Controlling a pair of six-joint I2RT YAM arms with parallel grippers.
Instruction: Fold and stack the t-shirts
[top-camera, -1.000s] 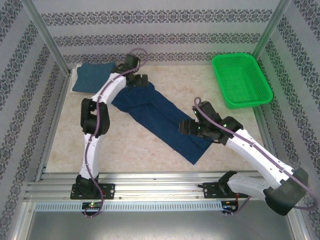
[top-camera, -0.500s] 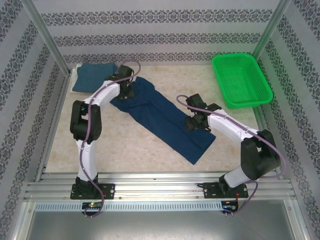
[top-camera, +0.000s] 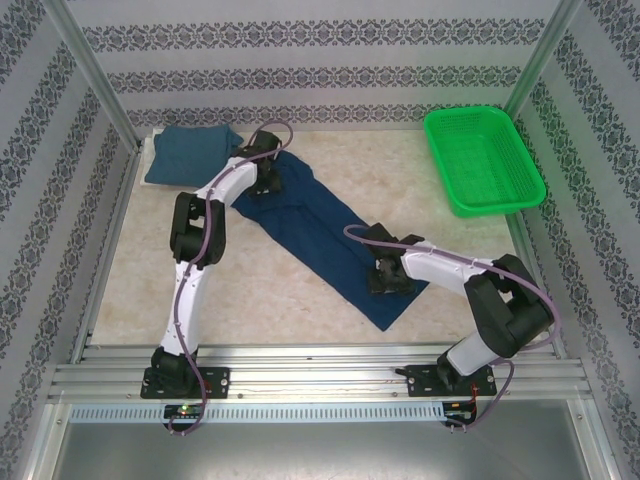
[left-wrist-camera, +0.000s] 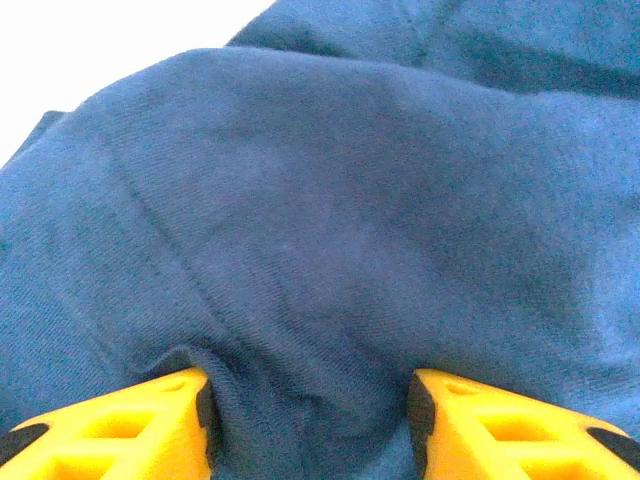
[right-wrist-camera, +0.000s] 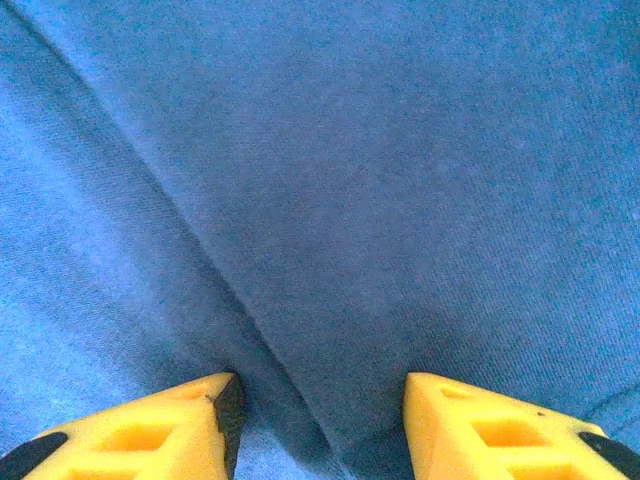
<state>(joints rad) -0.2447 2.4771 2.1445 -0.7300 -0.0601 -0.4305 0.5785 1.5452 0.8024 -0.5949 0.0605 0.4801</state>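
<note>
The folded t-shirt (top-camera: 187, 153) lies far left, the spread t-shirt (top-camera: 320, 235) in the middle, the basket (top-camera: 483, 160) far right.

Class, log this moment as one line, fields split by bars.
phase: grasp for fold | left gripper: closing on navy t-shirt, far end | right gripper: closing on its near end | teal t-shirt: folded, far-left corner

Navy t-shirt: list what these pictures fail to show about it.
- Top view: the left claw and its arm cover the navy t-shirt's far end.
- Top view: the right claw covers its near-right edge.
- Wrist views: most of the shirt lies beyond the frame; the fingers are cut off at the bottom edge.
</note>
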